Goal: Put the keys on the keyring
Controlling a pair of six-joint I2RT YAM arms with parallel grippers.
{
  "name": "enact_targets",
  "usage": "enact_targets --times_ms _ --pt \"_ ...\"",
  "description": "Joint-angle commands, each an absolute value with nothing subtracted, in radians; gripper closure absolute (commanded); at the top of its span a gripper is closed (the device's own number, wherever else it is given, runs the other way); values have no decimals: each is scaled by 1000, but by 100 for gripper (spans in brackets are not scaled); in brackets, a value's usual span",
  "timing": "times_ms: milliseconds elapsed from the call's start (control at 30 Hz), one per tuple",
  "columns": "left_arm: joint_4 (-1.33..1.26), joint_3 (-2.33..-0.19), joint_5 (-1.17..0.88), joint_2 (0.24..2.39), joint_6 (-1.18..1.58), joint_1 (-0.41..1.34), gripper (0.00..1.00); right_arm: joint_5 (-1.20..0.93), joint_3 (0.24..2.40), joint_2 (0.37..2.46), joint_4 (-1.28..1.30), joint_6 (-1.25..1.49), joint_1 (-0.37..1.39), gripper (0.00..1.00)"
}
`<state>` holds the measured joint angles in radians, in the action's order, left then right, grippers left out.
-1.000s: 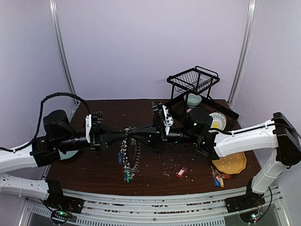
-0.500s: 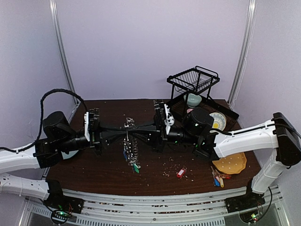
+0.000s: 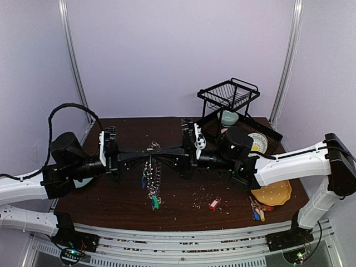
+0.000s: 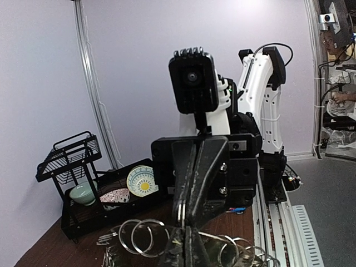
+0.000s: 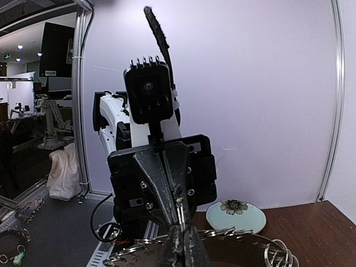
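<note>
**Above the worktop: keyring pinched from 2 sides**

Over the middle of the dark worktop [image 3: 111, 206], the keyring [image 3: 151, 169] hangs clear of the surface. It is a dense bunch of small metal loops, with a green-tagged key [image 3: 155, 203] at its lowest point. The left fingers [image 3: 144, 154] and right fingers [image 3: 161, 153] meet tip to tip at its top. Both are clenched on the ring's wire, and the 2 arms lie level and in line.

Only the wrist views show the grip closely. From the left wrist, the right fingers appear head-on and pressed together, with a thin wire running between them and silver loops fanned out below. The right wrist view mirrors this, and also shows a pale saucer [image 5: 236, 216] with a flower print, which the top view mostly hides under the left arm.

A red-tagged key [image 3: 214, 203] lies on the worktop, right of the ring and well apart from it. A small bunch of tagged keys [image 3: 257, 211] sits near the front right edge, just beside a yellow plate [image 3: 271, 193]. At the back right, a black wire rack [image 3: 228, 94] holds a pale green bowl [image 3: 228, 117] and a patterned plate [image 3: 257, 143]. Crumbs speckle the wood. Lilac walls with metal rails close in the space.
</note>
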<state>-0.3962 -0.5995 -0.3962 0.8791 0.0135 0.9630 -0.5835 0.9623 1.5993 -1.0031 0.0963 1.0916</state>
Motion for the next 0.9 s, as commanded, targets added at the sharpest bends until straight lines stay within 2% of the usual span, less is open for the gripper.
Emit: enact_targets --times_ms 0,133,200,267,467,600,700,800,867 --pt "-476 -603 -391 882 12 962 100 -585 991 1566 -997 68 1113 100" --pt "-428 -612 -354 865 -41 962 100 -604 988 1548 -927 16 1113 98" --pt "-359 -629 -313 856 -76 962 100 -609 982 1520 -877 -25 1108 86" --pt "-314 -644 -281 848 -114 962 100 -599 996 1507 -794 -75 1106 81" --pt "-231 -660 -291 848 -182 963 100 -568 1056 1504 -598 -178 1105 80" --pt "-165 -686 -285 834 -245 963 100 -551 1115 1512 -445 -283 1105 73" --pt "-136 -693 -275 823 -276 963 100 -552 1151 1520 -353 -327 1105 74" --pt "-131 -696 -286 820 -283 963 100 -543 1157 1518 -341 -339 1105 84" --pt "-130 -695 -294 822 -281 963 100 -531 1156 1515 -336 -345 1105 86"
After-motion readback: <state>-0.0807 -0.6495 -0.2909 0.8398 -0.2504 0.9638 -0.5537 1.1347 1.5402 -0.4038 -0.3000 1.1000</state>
